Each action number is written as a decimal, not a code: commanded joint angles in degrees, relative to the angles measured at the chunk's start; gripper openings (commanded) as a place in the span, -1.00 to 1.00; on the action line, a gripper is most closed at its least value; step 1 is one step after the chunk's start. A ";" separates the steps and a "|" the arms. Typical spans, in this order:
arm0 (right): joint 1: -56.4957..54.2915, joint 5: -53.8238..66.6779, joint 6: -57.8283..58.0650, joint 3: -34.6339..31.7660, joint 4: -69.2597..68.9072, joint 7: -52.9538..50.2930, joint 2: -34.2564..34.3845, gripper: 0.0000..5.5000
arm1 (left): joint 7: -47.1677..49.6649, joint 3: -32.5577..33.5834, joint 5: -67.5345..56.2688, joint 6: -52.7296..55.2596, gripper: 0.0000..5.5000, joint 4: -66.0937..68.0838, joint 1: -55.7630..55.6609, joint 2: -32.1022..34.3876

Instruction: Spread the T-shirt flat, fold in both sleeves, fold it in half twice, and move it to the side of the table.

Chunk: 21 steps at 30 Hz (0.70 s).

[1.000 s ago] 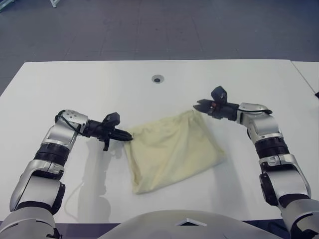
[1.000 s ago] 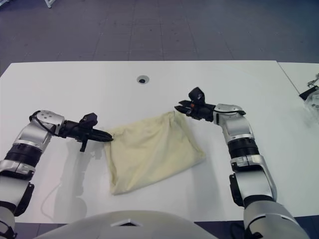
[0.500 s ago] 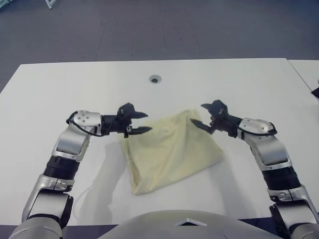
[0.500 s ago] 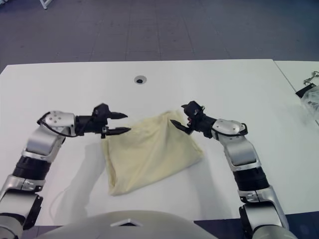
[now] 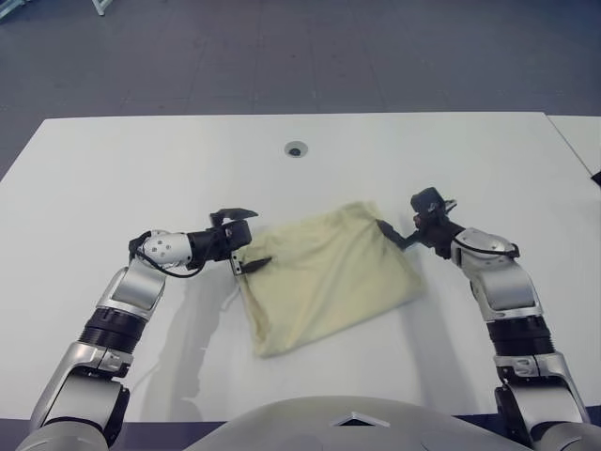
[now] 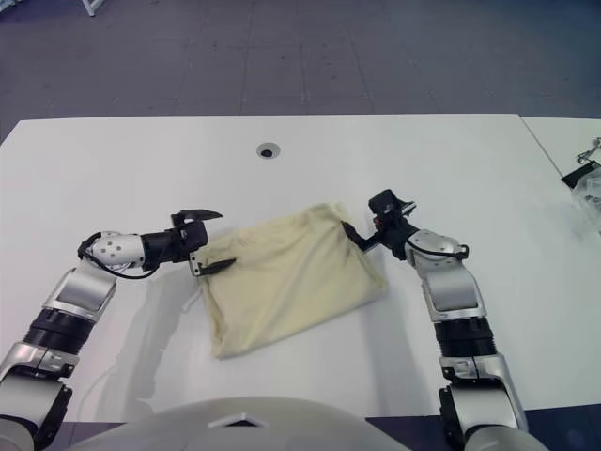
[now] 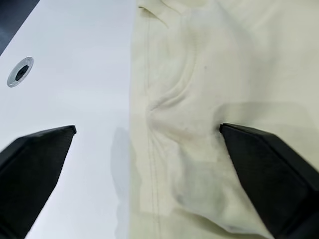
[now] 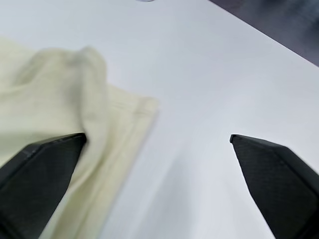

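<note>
The pale yellow T-shirt [image 5: 324, 277] lies folded into a rough rectangle at the middle of the white table [image 5: 141, 160]. My left gripper [image 5: 260, 237] sits open at the shirt's left far corner, one finger above the cloth edge and one over it. In the left wrist view the shirt's stitched edge [image 7: 149, 149] runs between the wide-apart fingers [image 7: 37, 164]. My right gripper [image 5: 413, 216] is open at the shirt's right far corner. The right wrist view has that corner [image 8: 75, 89] beside one finger [image 8: 40, 169], with bare table between the tips.
A round cable hole [image 5: 296, 148] sits in the table beyond the shirt. Some small items [image 6: 587, 174] lie on a neighbouring surface at the far right. Bare tabletop stretches to the left and right of the shirt.
A second ago both grippers were pinched at the shirt's far corners. They opened, and now both sit open, beside the same corners. The shirt lies flatter.
</note>
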 commanded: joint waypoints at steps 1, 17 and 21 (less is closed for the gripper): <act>-1.53 3.67 4.10 -2.67 -1.26 -1.72 3.09 0.96 | 0.75 -1.16 2.86 -0.98 0.96 2.90 0.96 0.06; -9.06 -11.30 -15.39 12.53 3.02 5.96 -6.75 0.96 | -8.72 6.37 -14.38 13.31 0.96 -28.39 9.67 7.76; -11.83 -13.16 -20.01 14.65 8.42 6.39 -4.83 0.96 | -7.41 5.77 -12.75 15.47 0.96 -34.41 17.71 9.42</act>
